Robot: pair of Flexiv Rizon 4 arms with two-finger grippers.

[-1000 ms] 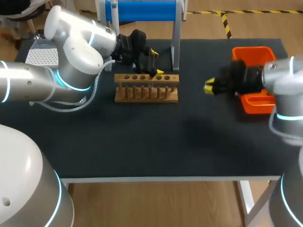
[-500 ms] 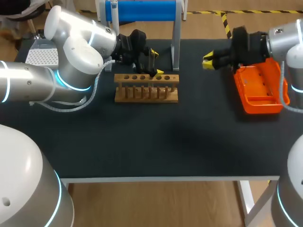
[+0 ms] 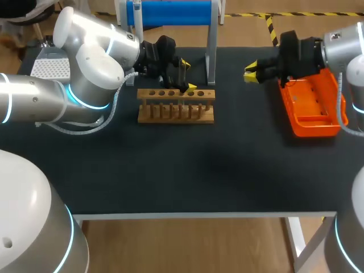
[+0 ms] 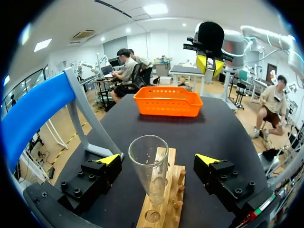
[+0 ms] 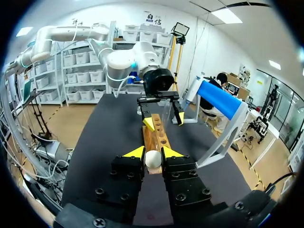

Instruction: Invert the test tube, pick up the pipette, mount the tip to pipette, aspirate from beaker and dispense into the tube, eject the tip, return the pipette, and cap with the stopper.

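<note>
Left end effector [image 3: 187,77], upper centre-left of frame, over wooden rack [image 3: 176,106]: fingers wide apart, gripping nothing. Test tube [image 4: 148,164]: upright on the rack, open mouth up, between those fingers, touching neither. Right end effector [image 3: 251,73], upper right of frame, above tabletop [image 3: 199,165], just beside orange basket [image 3: 313,116]: fingers narrow, clamped on white stopper [image 5: 152,158].
</note>
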